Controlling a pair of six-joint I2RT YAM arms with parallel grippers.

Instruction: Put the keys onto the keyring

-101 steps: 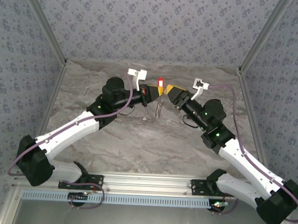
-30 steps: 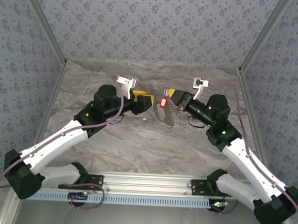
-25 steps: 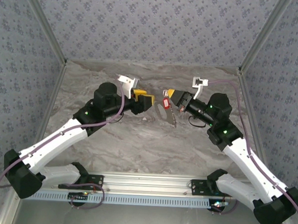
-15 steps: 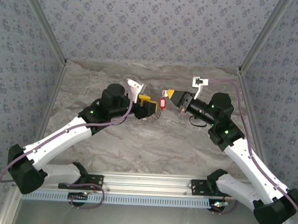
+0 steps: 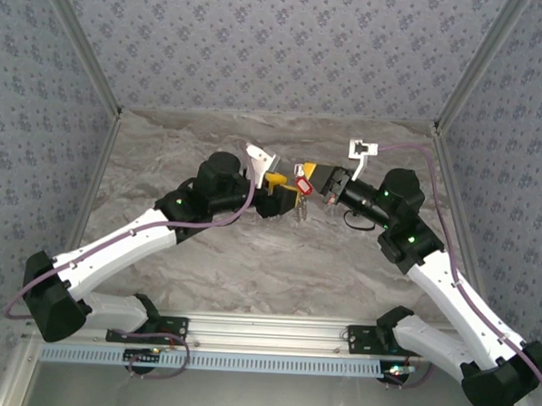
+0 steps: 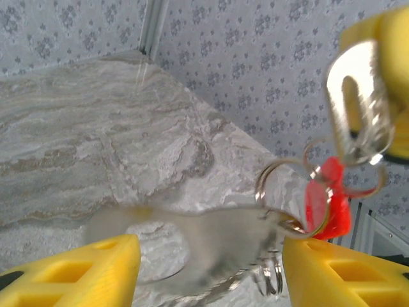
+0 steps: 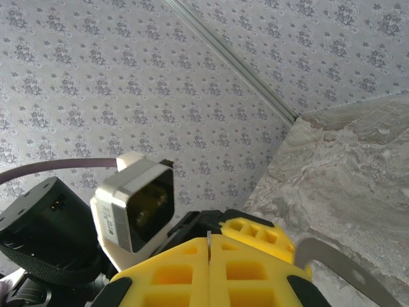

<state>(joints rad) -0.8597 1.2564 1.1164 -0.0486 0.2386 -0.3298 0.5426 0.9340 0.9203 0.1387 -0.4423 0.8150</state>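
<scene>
Left wrist view: nearest us, the left gripper (image 6: 211,272) stands open, its yellow fingers (image 6: 83,268) on either side of a blurred grey metal piece (image 6: 211,246) that we cannot identify. Beyond it hangs the small red key (image 6: 329,203) tag, its long axis near upright. It hangs under the silver-grey oval metal keyring (image 6: 356,109), which is also upright. The right gripper (image 7: 209,249) pinches the keyring; the right wrist view shows its jaws fully closed. The top external view places the key tag and keyring between both grippers, over the far half of the grey marbled table (image 5: 249,275).

Over the table (image 5: 249,266), the key (image 6: 329,201) tag hangs just below the keyring (image 6: 358,109), left gripper (image 5: 288,197) to its left, right gripper (image 5: 311,175) right.
</scene>
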